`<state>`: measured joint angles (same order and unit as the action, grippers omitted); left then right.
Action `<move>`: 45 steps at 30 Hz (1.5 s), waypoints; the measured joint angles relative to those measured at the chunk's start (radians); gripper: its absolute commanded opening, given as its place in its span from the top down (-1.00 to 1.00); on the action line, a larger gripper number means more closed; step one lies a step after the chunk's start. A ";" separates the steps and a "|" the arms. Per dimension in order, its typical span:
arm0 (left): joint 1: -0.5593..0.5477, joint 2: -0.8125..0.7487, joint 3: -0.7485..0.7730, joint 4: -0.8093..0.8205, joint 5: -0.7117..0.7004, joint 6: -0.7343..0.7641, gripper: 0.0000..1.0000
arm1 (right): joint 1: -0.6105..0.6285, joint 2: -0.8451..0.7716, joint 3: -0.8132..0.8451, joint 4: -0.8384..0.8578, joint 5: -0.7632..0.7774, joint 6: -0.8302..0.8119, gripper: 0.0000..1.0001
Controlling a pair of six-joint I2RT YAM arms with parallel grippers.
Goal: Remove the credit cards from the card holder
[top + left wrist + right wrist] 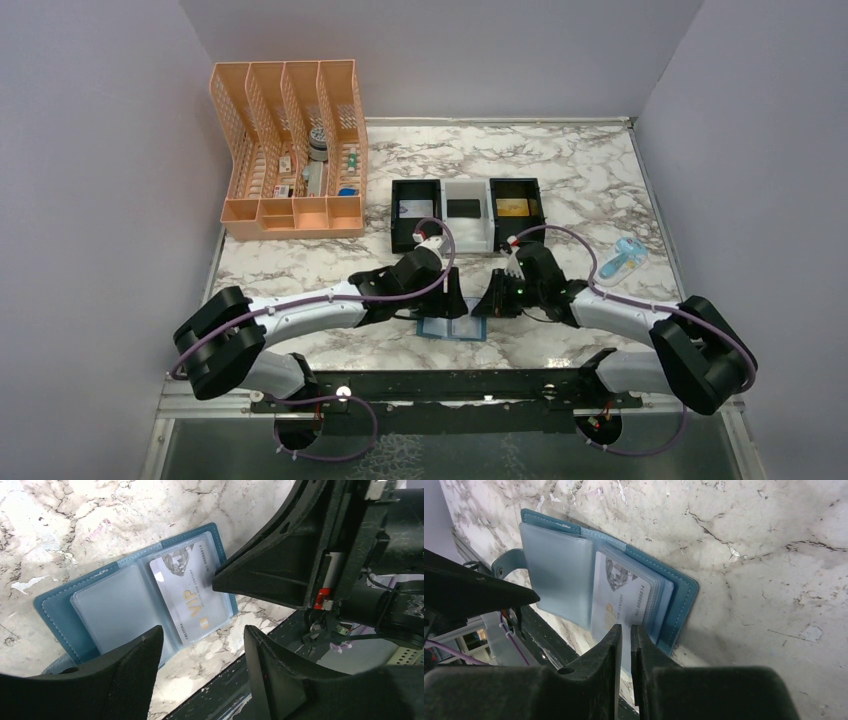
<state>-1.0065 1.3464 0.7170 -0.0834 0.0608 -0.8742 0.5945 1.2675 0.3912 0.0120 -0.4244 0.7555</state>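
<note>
The teal-blue card holder (450, 329) (55, 610) (681, 600) lies open near the table's front edge. A silver-grey credit card (187, 597) (621, 592) marked VIP sits in its right-hand clear pocket. My right gripper (626, 628) (482, 306) comes in low from the right. Its jaws are closed to a narrow slit with the card's near edge between them. My left gripper (202, 647) (455, 305) hovers open over the holder's near edge, nothing between its fingers. One left finger (142, 652) overlaps the empty left pocket.
A black-and-white three-compartment tray (490, 238) stands behind the grippers, with a gold card (513, 208) in its right bin and a dark one (463, 207) in the middle. A peach desk organiser (290, 150) is at the back left. A small light-blue object (622, 260) lies right.
</note>
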 measured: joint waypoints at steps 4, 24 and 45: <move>0.000 0.037 -0.009 0.021 0.000 -0.007 -0.04 | 0.000 0.015 0.006 -0.004 0.000 -0.002 0.74; 0.000 0.118 -0.128 0.159 0.001 -0.077 0.40 | 0.000 0.052 0.009 0.005 0.005 -0.005 0.77; 0.011 0.111 -0.226 0.328 0.001 -0.161 1.00 | -0.001 0.054 0.020 -0.007 0.006 -0.021 0.75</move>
<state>-0.9958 1.4574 0.4908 0.2451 0.0616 -1.0351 0.5938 1.3216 0.4110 0.0051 -0.4179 0.7349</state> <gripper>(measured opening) 0.071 0.119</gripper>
